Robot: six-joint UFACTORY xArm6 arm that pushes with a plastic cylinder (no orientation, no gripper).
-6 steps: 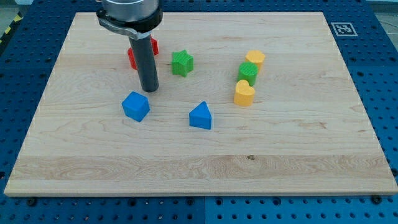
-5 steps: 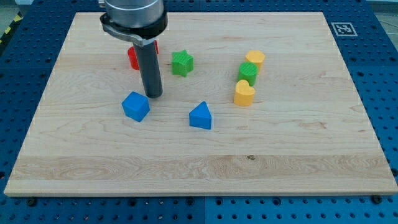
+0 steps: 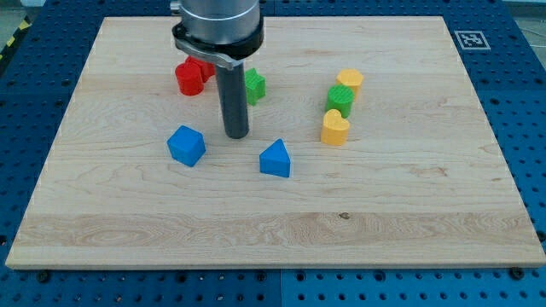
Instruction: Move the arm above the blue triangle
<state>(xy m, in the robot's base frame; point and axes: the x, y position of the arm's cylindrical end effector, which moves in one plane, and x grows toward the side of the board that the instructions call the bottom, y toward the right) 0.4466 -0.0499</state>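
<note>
The blue triangle (image 3: 275, 159) lies near the middle of the wooden board (image 3: 409, 196). My tip (image 3: 236, 135) rests on the board up and to the left of the triangle, with a short gap between them. A blue cube-like block (image 3: 186, 145) lies to the tip's left. The rod stands upright and hides part of the green star (image 3: 255, 84) behind it.
A red block (image 3: 189, 76) lies at the view's top left, partly behind the arm. A yellow block (image 3: 349, 81), a green block (image 3: 339, 100) and a yellow heart-like block (image 3: 334, 128) sit in a column at the right. A marker tag (image 3: 468, 39) is at the top right corner.
My tip has slid to the right and slightly down, from above the blue cube toward the blue triangle. The blocks have not moved.
</note>
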